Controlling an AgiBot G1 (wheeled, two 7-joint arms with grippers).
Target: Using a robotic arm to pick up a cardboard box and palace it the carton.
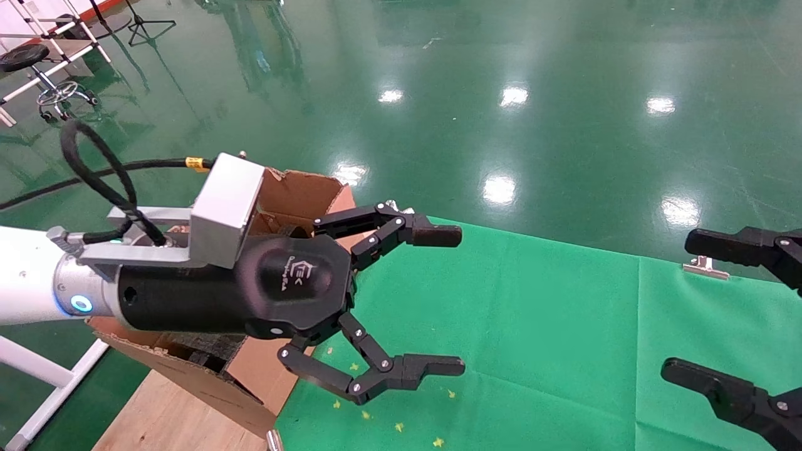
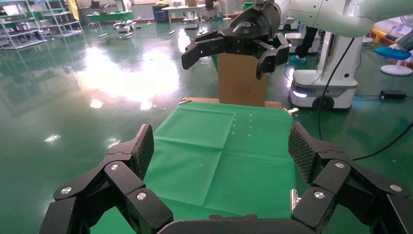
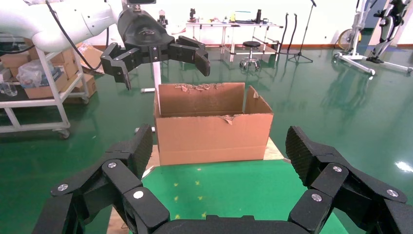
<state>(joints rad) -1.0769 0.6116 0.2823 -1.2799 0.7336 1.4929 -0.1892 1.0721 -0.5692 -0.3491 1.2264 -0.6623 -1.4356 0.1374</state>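
Cardboard box: you cannot make it out for certain in any view, so its direction from either claw is unknown. Your left claw (image 1: 432,300) hangs wide open and empty, just beside the carton (image 3: 214,127). Your right claw (image 1: 708,313), also spread and empty, hovers well apart across the table (image 1: 532,326).

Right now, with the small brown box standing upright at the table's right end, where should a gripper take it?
Probably near the top, coming down from above. The box stands tall on the table, so its two upright side faces are free for fingers to close across its width. The right gripper, open, is already at its upper part; how far apart in depth they are is unclear.
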